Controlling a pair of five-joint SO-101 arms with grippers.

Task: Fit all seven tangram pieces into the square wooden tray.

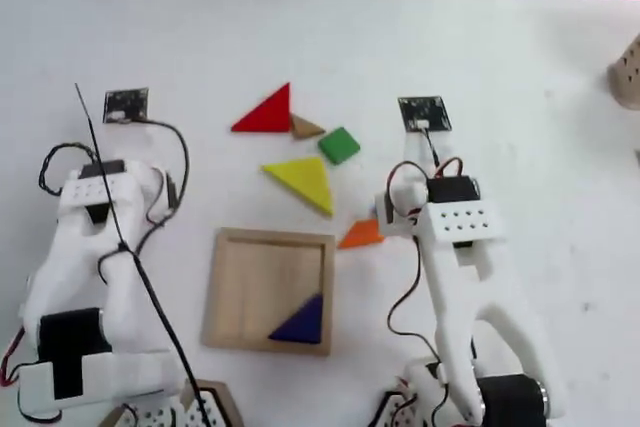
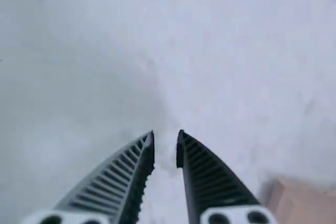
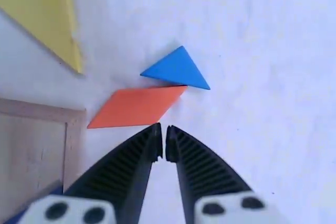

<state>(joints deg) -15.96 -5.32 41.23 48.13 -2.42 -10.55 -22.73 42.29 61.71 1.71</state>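
Presently the right pincer [image 3: 161,141] is held together beside the orange parallelogram [image 3: 137,107], the left pincer [image 2: 165,148] slightly apart over the desk [image 2: 157,51]; a navy triangle [image 1: 300,324] is seated in the tray [image 1: 258,277].

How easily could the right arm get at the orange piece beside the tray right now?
Probably easily. The right pincer hangs right beside the orange piece, with nothing between them. Its jaws look shut, so they'd need opening, and the blue triangle, which seems to touch its far side, might get nudged.
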